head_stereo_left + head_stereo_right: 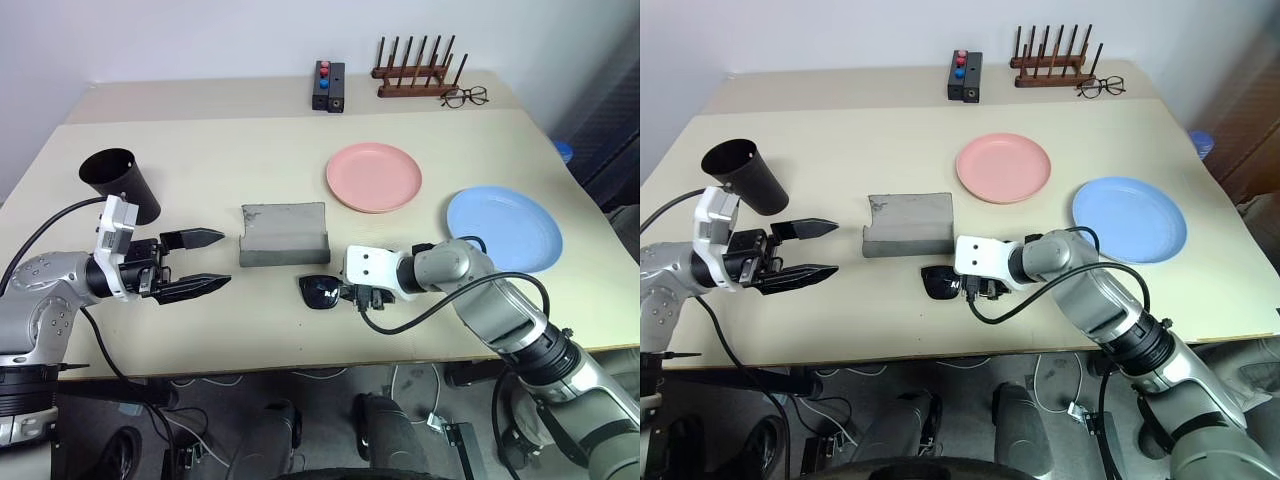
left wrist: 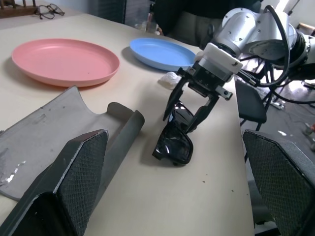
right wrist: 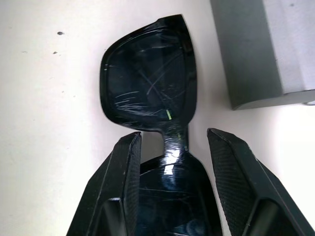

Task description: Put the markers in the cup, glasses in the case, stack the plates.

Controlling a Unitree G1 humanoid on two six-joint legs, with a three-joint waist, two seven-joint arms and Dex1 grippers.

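Right fingers (image 3: 129,182) set either side of the sunglasses (image 2: 174,140), one black pad on each flank of the near lens, narrowed around the frame; cannot tell whether the pads are touching it; sunglasses lying flat on the table (image 1: 200,330), far lens sticking out past the fingertips; just beyond that lens, the grey case (image 1: 284,233), lid open, its near corner close beside the frame but apart from it.

Left fingers (image 1: 195,286) spread wide, nothing between them, held above the table and pointing toward the case and the sunglasses; case lying past the tips of these fingers, sunglasses a little farther on.

Behind the left fingers, toward the table's left edge, the black cup (image 1: 120,184), upright, leaning slightly, mouth open to the camera; well apart from the right fingers.

Beyond the right fingers and the case, the pink plate (image 1: 373,177), flat on the table; to the outer side of the right fingers, the blue plate (image 1: 504,229), flat too, near the right arm's elbow cable; plates lying apart, not stacked.

Farthest from both sets of fingers, along the back of the table: a small black box (image 1: 329,86) with red and blue caps on top, a wooden peg rack (image 1: 416,68), and thin-rimmed clear eyeglasses (image 1: 465,96) just beside the rack.
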